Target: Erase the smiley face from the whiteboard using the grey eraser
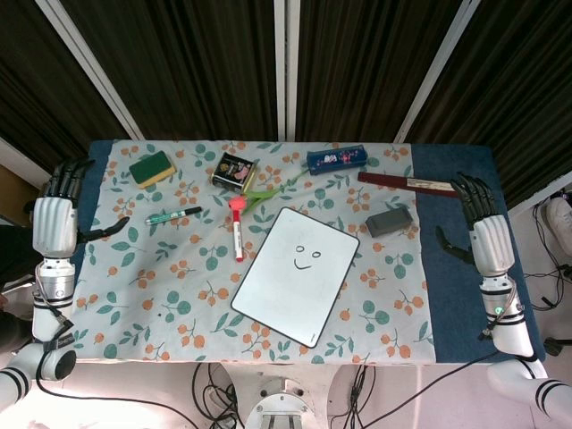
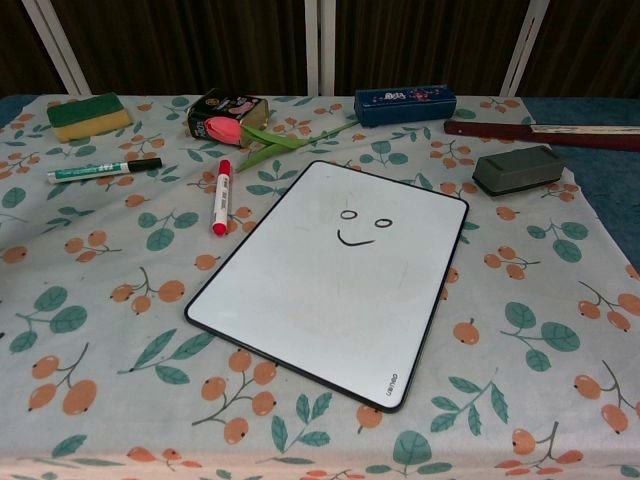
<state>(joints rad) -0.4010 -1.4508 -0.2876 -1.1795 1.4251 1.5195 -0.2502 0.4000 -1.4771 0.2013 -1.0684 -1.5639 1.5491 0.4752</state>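
A white whiteboard (image 1: 297,273) (image 2: 330,272) lies tilted in the middle of the table, with a small smiley face (image 1: 307,256) (image 2: 362,228) drawn on its upper half. The grey eraser (image 1: 389,221) (image 2: 518,169) sits on the cloth just right of the board's far corner. My left hand (image 1: 58,214) hovers at the table's left edge, fingers spread, holding nothing. My right hand (image 1: 485,230) is at the right edge over the blue strip, also spread and empty, a short way right of the eraser. Neither hand shows in the chest view.
Left of the board lie a red marker (image 1: 237,235) (image 2: 220,197) and a green marker (image 1: 172,215) (image 2: 103,170). At the back are a green-yellow sponge (image 1: 152,168) (image 2: 88,115), a small tin (image 1: 235,171) (image 2: 228,117), a pink tulip (image 1: 246,200), a blue pencil case (image 1: 337,158) (image 2: 404,104) and a dark red folded fan (image 1: 407,183) (image 2: 540,132).
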